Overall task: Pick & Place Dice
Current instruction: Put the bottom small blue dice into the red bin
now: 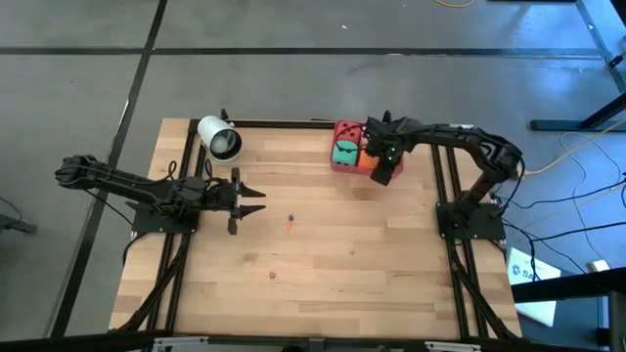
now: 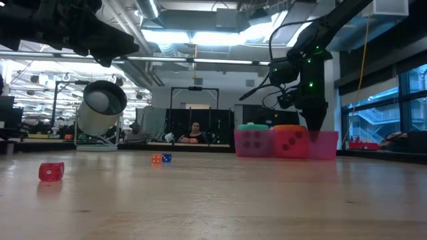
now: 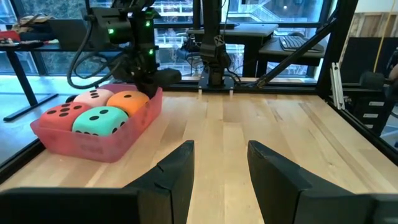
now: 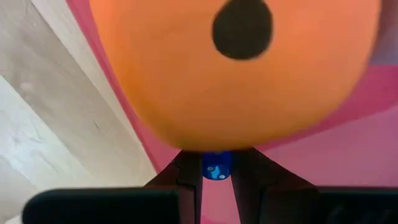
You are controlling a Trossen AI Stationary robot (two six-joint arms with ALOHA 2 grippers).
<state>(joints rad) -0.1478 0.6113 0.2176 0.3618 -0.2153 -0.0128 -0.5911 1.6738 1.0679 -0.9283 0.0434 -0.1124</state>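
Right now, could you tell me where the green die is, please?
In the high view the green die sits in the pink tray at the table's far edge, just right of centre, beside the orange die, with the right end effector just alongside.

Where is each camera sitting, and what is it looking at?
High: overhead, looking straight down on the table; both arms show.
Low: at tabletop height, looking across at the tray; the right arm drops in.
Left wrist: on the left gripper, jaws open, facing the tray.
Right wrist: on the right gripper, close against the orange die, small blue piece between the jaws.
Shared: low and left wrist both see the tray.
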